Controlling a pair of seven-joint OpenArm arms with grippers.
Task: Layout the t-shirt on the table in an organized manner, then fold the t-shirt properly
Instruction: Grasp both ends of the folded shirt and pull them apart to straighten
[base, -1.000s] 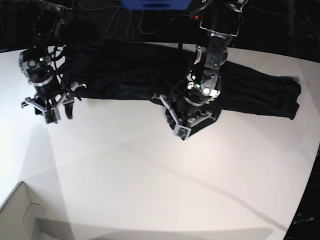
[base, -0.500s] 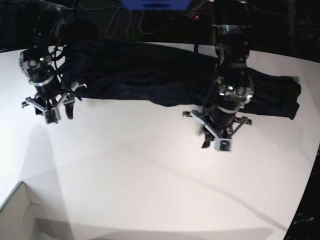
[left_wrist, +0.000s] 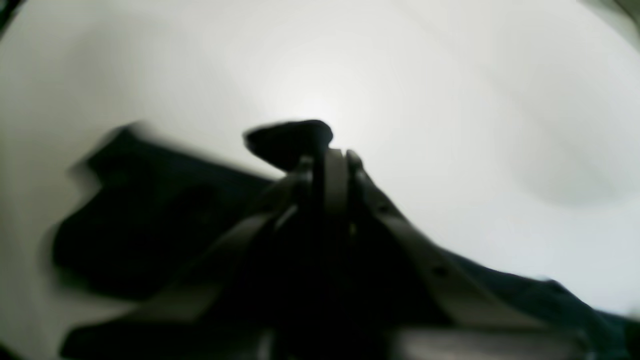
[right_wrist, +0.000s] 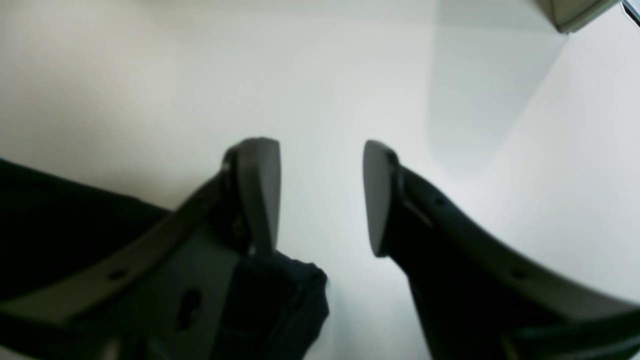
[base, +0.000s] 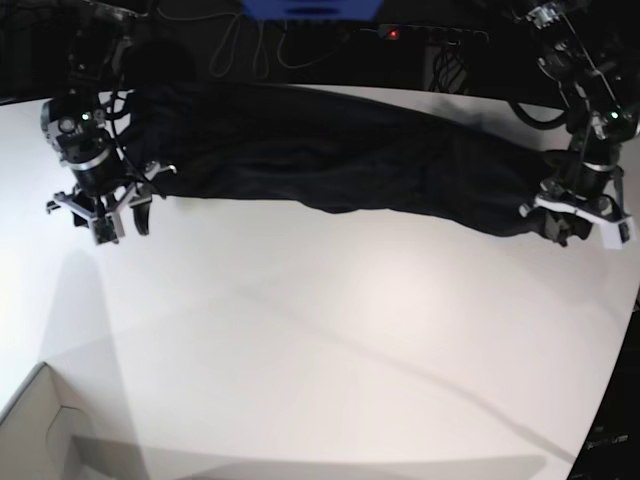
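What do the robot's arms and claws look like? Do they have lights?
Both arms are black with silvery-grey joints, and each has a tiny green light. The left gripper and the right gripper have pale grey brackets. Up close, the right one's fingers are dark with flat grey pads. Black cables loop beside the right arm.

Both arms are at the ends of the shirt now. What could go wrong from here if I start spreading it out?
The left gripper is shut on only a small tuft of the t-shirt; a pull may slip it free. The right gripper is open with fabric beside one finger, not between them, so that end is unheld and would drag. The shirt lies bunched along the table's far edge and could slide off.
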